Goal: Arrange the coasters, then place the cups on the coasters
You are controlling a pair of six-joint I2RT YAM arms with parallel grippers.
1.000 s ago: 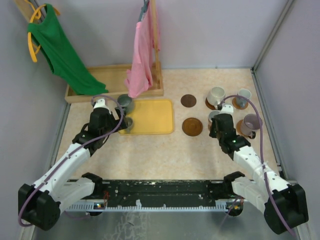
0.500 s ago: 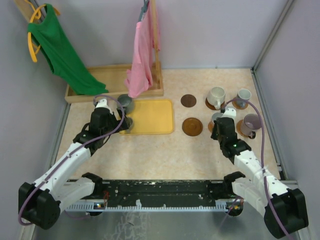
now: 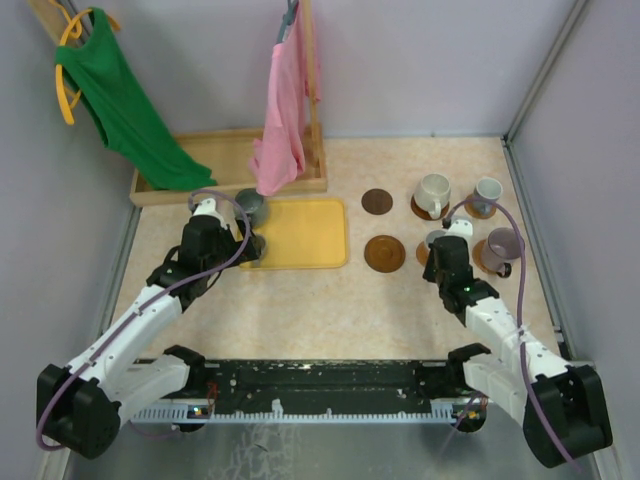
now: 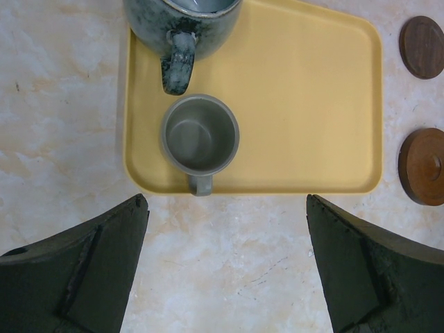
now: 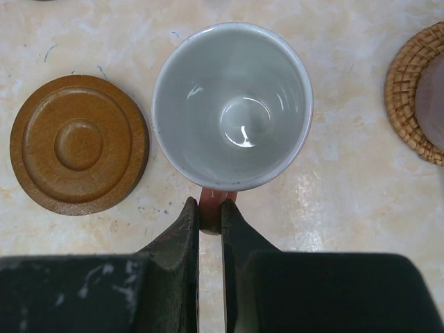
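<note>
R gripper [image 5: 210, 215] clamped on cup [image 5: 232, 104] handle; bare coaster [image 5: 78, 144] just left of cup, mid-left of frame; L gripper [image 4: 225, 206] jaws apart

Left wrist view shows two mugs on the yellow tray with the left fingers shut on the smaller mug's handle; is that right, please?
Not quite: the left fingers stand open, clear of the smaller mug. The left wrist view shows it; that mug and the larger mug do sit on the yellow tray.
</note>
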